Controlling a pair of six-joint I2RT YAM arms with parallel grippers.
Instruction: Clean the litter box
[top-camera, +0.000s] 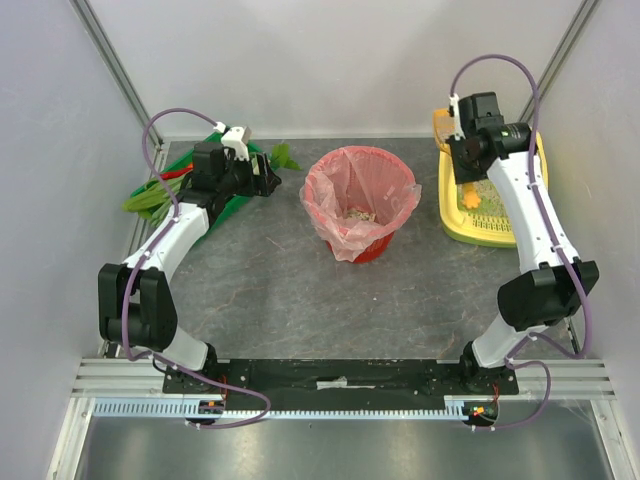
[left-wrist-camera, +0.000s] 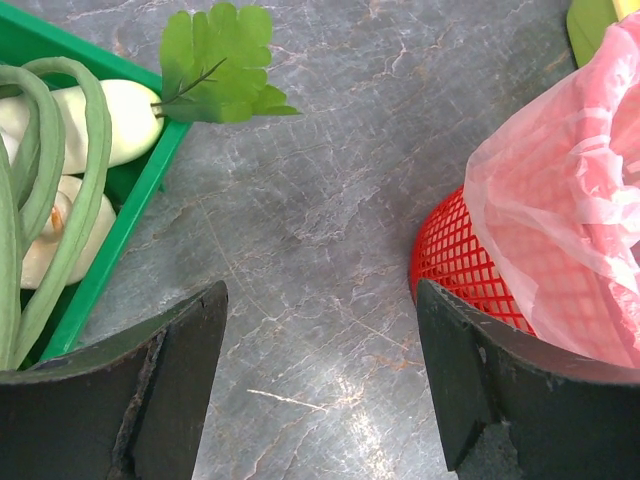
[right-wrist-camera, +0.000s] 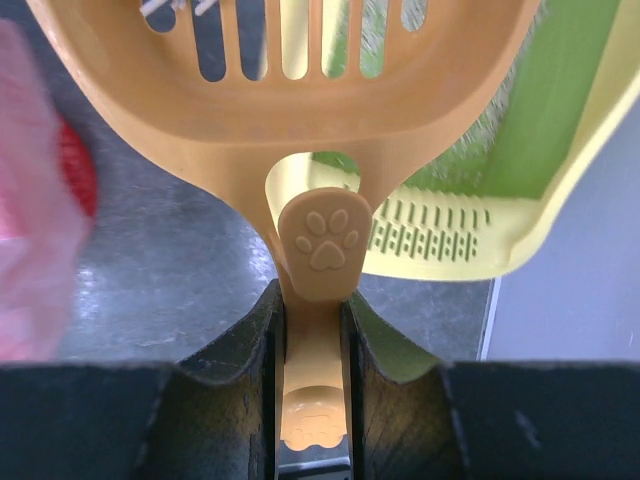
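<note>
The litter box (top-camera: 475, 232) lies at the far right of the table (top-camera: 270, 300), close to the right wall. Its long axis runs from the far side toward me. Inside it is lime-green with some pale litter (top-camera: 487, 192), and one short end has a slotted rim.

Above this box is my right gripper (right-wrist-camera: 312, 300). It is clenched on the handle of an orange scoop (right-wrist-camera: 300, 110), with the paw mark of the handle just beyond the fingertips. The slotted head of the scoop points away from the claw. In the right wrist view it hangs over the slotted end of the box and partly over bare table. The green inside of the box therefore lies forward and to the right of the scoop, while the red basket (top-camera: 372, 248) with its pink bag (top-camera: 345, 175) lies to the left. I cannot tell whether the scoop carries anything.

I judge that the coming move turns on this side relation: right to dig, left to empty. The right arm is clearly the nearer one.

The left gripper (left-wrist-camera: 320, 292) is released and grasps nothing. It sits high over the table between the green tray (left-wrist-camera: 120, 225) and the basket, well apart from the box.
</note>
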